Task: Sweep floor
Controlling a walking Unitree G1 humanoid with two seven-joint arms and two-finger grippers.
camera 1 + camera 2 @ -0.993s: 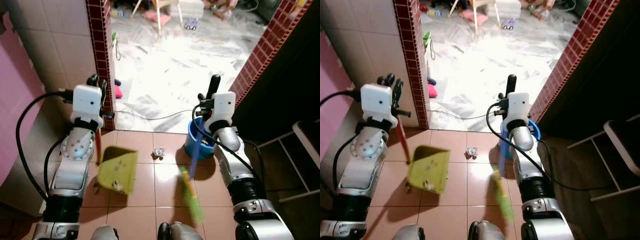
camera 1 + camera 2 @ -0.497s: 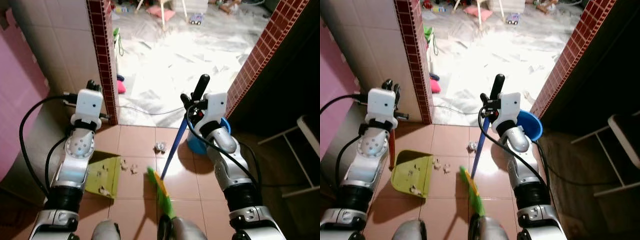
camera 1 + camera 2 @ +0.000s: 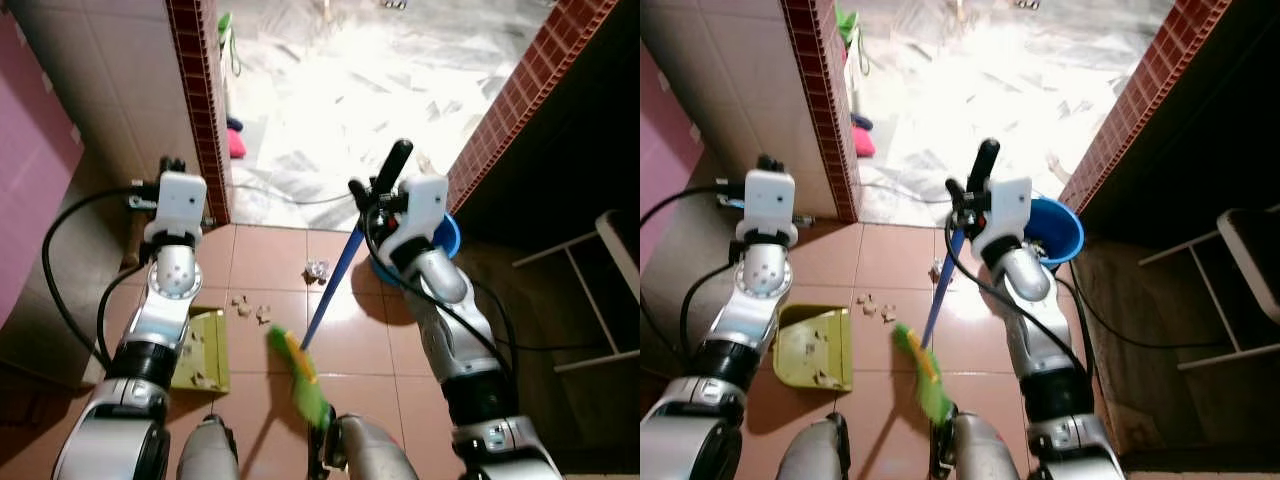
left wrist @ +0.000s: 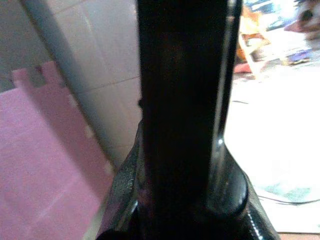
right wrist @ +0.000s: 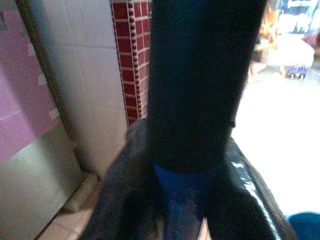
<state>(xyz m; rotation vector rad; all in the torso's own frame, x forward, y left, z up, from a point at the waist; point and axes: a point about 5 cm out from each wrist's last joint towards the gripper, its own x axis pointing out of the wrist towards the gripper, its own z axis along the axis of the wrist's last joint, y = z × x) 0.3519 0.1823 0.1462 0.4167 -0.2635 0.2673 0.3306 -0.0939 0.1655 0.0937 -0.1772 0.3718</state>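
A yellow-green dustpan (image 3: pixel 199 350) lies flat on the red floor tiles by my left side, with bits of debris in it. My left gripper (image 3: pixel 170 164) is raised above it, shut on the dustpan's long handle, which my arm hides. My right gripper (image 3: pixel 384 176) is shut on the top of the broom's blue handle (image 3: pixel 330 290). The green broom head (image 3: pixel 298 383) rests on the tiles just right of the dustpan. Small crumbs (image 3: pixel 250 308) lie between the pan and the broom. A crumpled scrap (image 3: pixel 317 270) sits farther out.
A blue bucket (image 3: pixel 445 240) stands behind my right arm. A red brick pillar (image 3: pixel 197 100) and tiled wall close in on the left; a brick wall (image 3: pixel 520 110) is on the right. White chair legs (image 3: pixel 615 290) stand at the far right. A cable (image 3: pixel 290 198) crosses the marble floor ahead.
The dustpan has come down from a tilted, lifted pose to lie flat on the tiles. The broom head has swung left toward it. Crumbs now lie beside the pan. The camera has shifted.
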